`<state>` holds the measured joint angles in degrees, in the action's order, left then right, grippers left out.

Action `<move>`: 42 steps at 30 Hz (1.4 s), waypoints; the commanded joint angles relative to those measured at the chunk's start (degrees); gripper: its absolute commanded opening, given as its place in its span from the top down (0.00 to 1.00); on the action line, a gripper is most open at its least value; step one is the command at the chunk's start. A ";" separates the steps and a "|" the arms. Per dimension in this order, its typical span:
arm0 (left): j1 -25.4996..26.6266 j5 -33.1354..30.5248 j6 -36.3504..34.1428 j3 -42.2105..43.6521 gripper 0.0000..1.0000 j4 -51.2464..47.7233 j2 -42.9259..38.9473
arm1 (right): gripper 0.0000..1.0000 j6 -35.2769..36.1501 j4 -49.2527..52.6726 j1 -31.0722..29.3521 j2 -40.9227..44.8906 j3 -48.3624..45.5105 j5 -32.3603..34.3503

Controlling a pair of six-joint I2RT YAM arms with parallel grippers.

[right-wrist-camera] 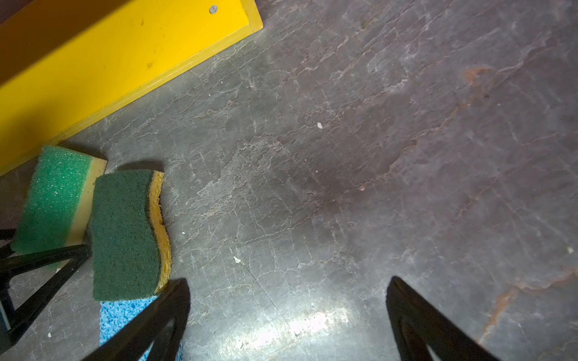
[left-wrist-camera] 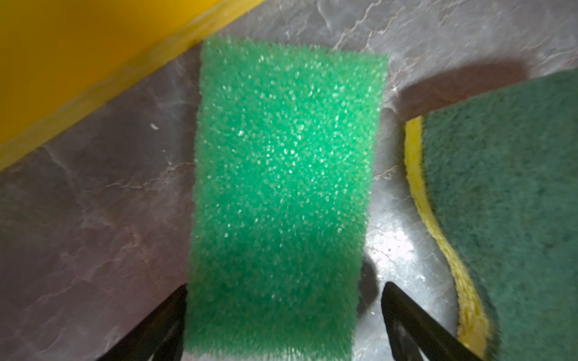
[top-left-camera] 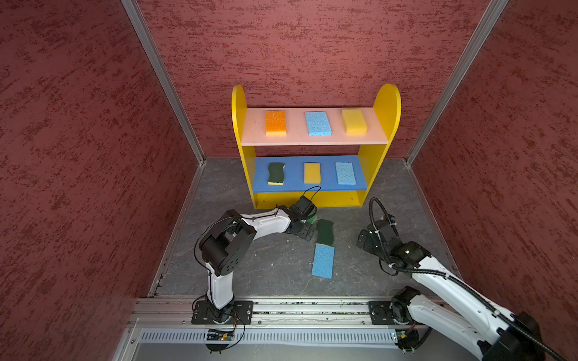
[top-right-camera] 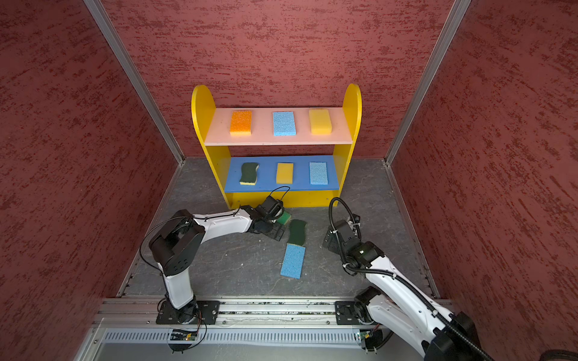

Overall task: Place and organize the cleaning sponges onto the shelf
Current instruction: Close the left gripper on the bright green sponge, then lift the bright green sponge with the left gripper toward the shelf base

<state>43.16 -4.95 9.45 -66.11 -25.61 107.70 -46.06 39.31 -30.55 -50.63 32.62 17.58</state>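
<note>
The green sponge (left-wrist-camera: 281,187) lies flat on the floor (right-wrist-camera: 344,156) just in front of the shelf (top-left-camera: 387,103), with your left gripper (left-wrist-camera: 285,286) spread open astride its near end, gripping nothing. The wavy scourer (left-wrist-camera: 500,203) sits just beside it, so closing could nudge it, or the soft foam could slip. Your right gripper (right-wrist-camera: 287,281) hangs open over bare floor. From above, the left arm (top-left-camera: 266,220) hides most of the green sponge, and finger depth is unclear.

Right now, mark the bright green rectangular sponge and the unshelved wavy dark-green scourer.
bright green rectangular sponge (left-wrist-camera: 281,193): left wrist view, top face centre.
unshelved wavy dark-green scourer (right-wrist-camera: 125,231): right wrist view, green pad centre.
</note>
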 commanded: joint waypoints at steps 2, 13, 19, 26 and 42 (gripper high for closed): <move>0.79 0.00 2.00 1.90 0.06 2.17 0.77 | 0.01 -0.84 0.59 0.22 0.45 0.48 0.98; 2.61 -4.01 6.74 7.42 0.12 6.27 -1.37 | 0.01 -1.88 0.81 0.22 1.19 -0.67 0.48; 3.71 -4.97 8.12 9.96 0.15 7.90 -1.77 | 0.01 -2.56 0.95 0.22 1.74 -1.57 0.12; 4.64 -5.01 10.33 13.01 0.24 10.31 -2.38 | 0.01 -2.94 1.21 0.22 1.93 -1.68 -0.12; 7.38 -13.34 22.18 25.99 0.33 14.20 -13.85 | 0.03 -3.16 -2.13 0.24 0.38 -3.78 -3.50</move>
<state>49.98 -17.58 27.68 -42.48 -8.10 93.69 -48.21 38.61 -30.55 -50.41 29.36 15.16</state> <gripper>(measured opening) 0.675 0.972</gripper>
